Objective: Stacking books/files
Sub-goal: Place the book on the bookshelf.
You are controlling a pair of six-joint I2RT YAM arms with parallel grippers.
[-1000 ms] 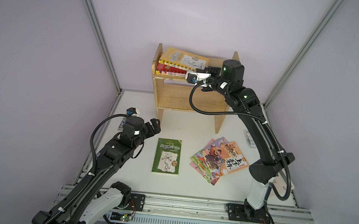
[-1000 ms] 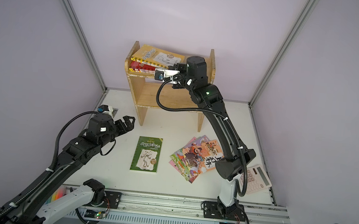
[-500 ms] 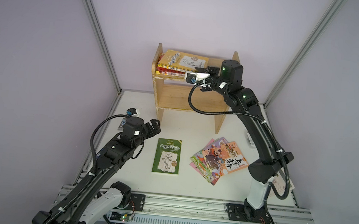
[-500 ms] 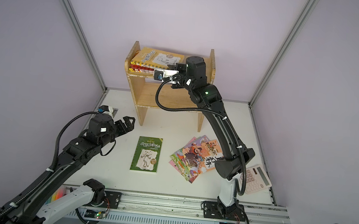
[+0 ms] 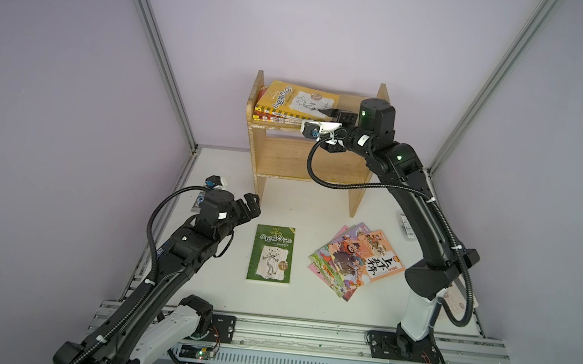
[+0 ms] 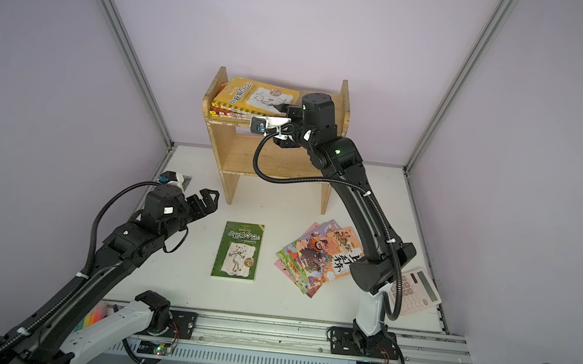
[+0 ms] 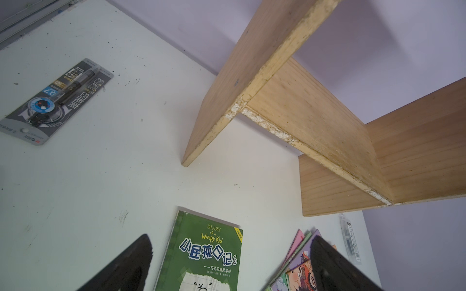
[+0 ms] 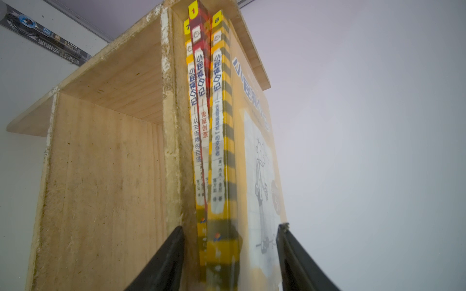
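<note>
Wooden shelf (image 5: 284, 160) at the back of the desk (image 5: 293, 299), yellow book (image 5: 290, 100) topping the stack (image 8: 201, 113) up top. Green book (image 5: 271, 254) and fanned cartoon books (image 5: 359, 262) lie flat below. Right pincer (image 8: 231, 226) is spread, straddling the stack's end and clamping nothing. Left pincer (image 7: 230, 241) gapes empty beside the green book. Calculator (image 6: 422, 286) shows in a top view, half behind the right arm (image 6: 363, 211).

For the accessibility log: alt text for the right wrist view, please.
Three paperbacks lie stacked on a wooden shelf, spines toward the camera: a yellow-and-black striped book on top, a red book under it, a yellow book lowest. The black fingers of the right pincer stand open, either side of the stack's near end.
</note>
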